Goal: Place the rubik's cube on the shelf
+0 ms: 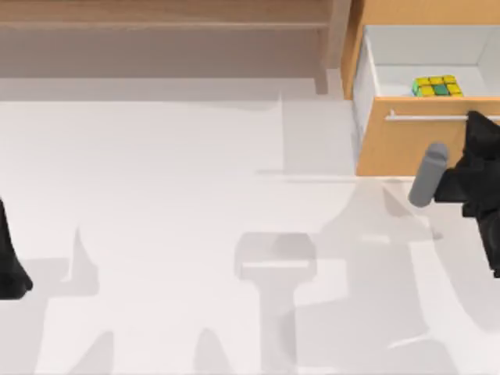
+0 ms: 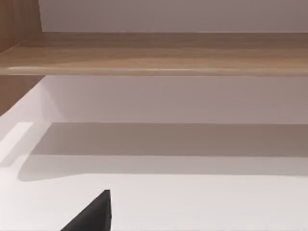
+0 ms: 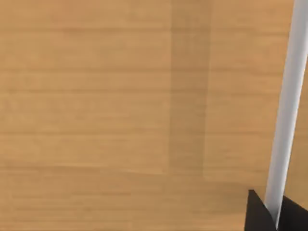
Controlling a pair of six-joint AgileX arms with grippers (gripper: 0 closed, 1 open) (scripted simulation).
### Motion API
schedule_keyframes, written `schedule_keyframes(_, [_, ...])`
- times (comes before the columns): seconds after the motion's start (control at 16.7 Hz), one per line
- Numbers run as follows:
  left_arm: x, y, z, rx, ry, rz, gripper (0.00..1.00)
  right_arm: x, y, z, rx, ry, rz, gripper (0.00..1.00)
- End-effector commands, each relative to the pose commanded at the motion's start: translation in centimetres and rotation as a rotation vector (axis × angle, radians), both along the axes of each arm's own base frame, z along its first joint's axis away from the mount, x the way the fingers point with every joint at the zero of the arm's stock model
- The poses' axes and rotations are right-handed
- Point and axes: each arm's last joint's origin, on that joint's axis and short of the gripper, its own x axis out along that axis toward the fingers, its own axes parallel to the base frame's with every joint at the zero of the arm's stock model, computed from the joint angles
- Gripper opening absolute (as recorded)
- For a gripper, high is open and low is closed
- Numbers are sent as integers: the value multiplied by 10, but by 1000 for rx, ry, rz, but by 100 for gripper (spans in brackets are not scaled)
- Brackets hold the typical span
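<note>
Rubik's cube (image 1: 437,86), yellow and green with black grid lines, is sitting inside the open drawer (image 1: 422,47) at the table's far right, just beyond the silver handle (image 1: 430,117). Right gripper (image 1: 478,125) is hanging at that handle, far nearer than the parked left arm (image 1: 9,258) at the left edge; I cannot tell its finger state. Shelf (image 1: 156,23) is lying lengthwise along the back, left of the drawer.

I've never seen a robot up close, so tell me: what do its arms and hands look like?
Both arms are matt black and blocky. The right arm carries a pale grey cylinder sticking out from it. The left arm is a plain dark shape at the table's left edge. No cables or markings are visible.
</note>
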Motion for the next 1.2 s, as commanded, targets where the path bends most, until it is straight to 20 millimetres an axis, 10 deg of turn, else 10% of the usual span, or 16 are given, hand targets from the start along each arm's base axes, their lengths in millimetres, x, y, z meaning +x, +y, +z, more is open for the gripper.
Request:
schedule_keyframes(0.54, [0, 0, 0, 0, 0, 0, 100, -45, -1, 0, -3, 7, 1, 0])
schedule_keyframes(1.2, [0, 0, 0, 0, 0, 0, 100, -45, -1, 0, -3, 7, 1, 83])
